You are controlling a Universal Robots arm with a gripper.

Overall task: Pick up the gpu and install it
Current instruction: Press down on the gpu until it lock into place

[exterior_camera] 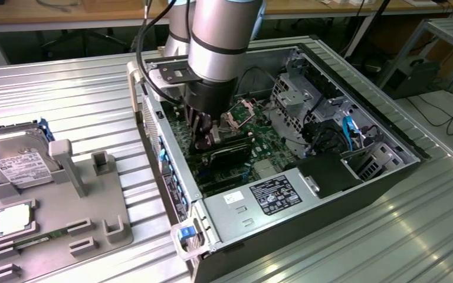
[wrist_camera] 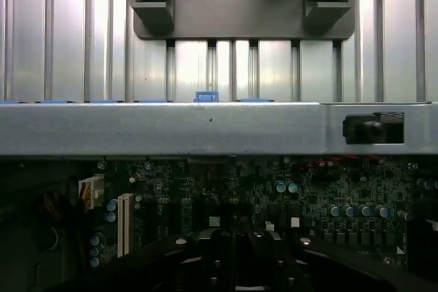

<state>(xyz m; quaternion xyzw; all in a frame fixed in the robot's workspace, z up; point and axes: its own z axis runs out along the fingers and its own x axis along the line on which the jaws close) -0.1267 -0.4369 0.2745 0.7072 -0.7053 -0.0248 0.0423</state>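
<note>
Grey parts holder (exterior_camera: 61, 194): placed on the ribbed metal desk (exterior_camera: 77, 94) at the exterior view's left. A silver hard drive (exterior_camera: 14, 162) with a white label is held upright in it, and a square silver processor (exterior_camera: 12, 219) is seated lower down. Several of its slots stand vacant.

Computer case (exterior_camera: 353, 194): laid on its side on the desk, side panel removed, so that the green motherboard (exterior_camera: 270, 144) is exposed. The silver power supply (exterior_camera: 278, 194) with its white-bordered label is seen at the near end.

End effector (exterior_camera: 204, 138): lowered inside the case, close to the rear wall. Its fingers are closed.

Gpu (exterior_camera: 228, 154): a thin dark card is seen standing on edge over the motherboard, directly below the end effector. It is not gripped; whether it is already seated cannot be confirmed.

Wrist view: the case rear wall (wrist_camera: 205, 128) is seen as a grey band, the motherboard beneath it, a white slot (wrist_camera: 125, 223) among capacitors.

Step judged in hand: insertion of the card into its slot.

Good practice: the card is to be kept square to the slot, its bracket end aligned with the rear wall opening, and pressure applied straight down and evenly. Tilting is to be avoided, as is contact with nearby cables (exterior_camera: 344, 132).
</note>
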